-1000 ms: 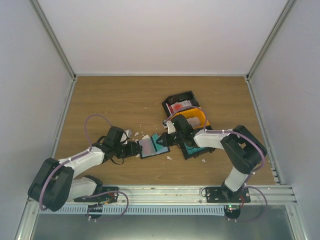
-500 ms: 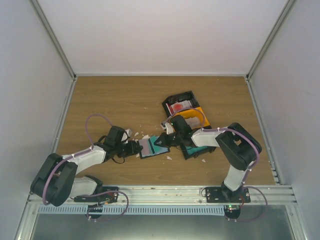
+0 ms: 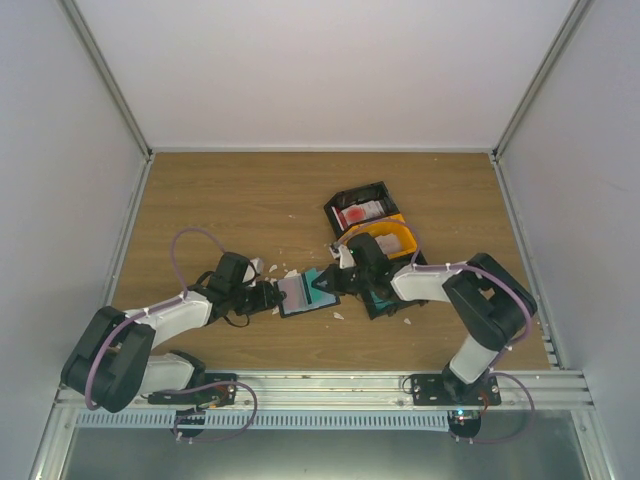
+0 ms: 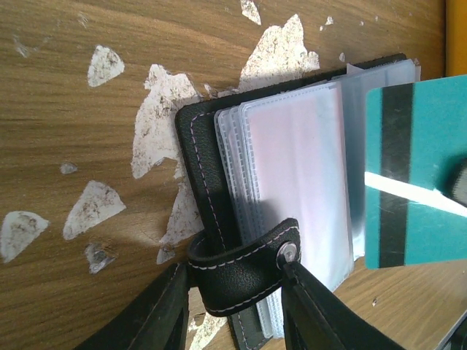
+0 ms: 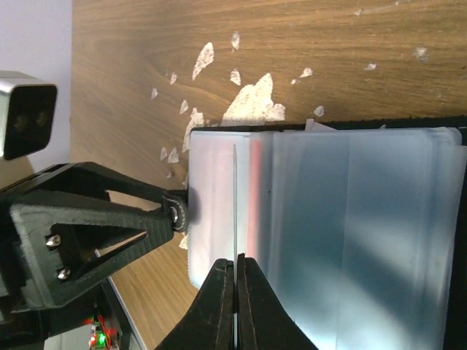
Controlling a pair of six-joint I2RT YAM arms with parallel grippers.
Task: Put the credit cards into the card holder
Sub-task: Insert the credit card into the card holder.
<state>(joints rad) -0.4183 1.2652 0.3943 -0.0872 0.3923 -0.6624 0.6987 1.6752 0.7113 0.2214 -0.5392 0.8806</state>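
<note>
My left end effector (image 4: 235, 281) is part closed around the strap of the card holder (image 4: 292, 182), a finger on each side, pinning it open at the middle of the left wrist frame. My right end effector (image 5: 235, 262) is fully closed on the teal credit card (image 4: 419, 146), pinched by one edge and hanging over the clear pockets at the right of that frame.

Here is the risk: the card's leading edge meets the wrong sleeve or butts against a pocket lip, because the sleeves lie stacked and slightly fanned. Push then, and the thin card bows or twists out of my pinch. The strap grip is narrow too, so the holder could swivel on the worktop (image 3: 250, 200).

The worktop is wood-grain, littered with pale flecks (image 4: 160, 109). A black tray (image 3: 362, 205) and an orange tray (image 3: 390, 238) sit right of centre in the top view. Plain white walls (image 3: 320, 70) box it in.
</note>
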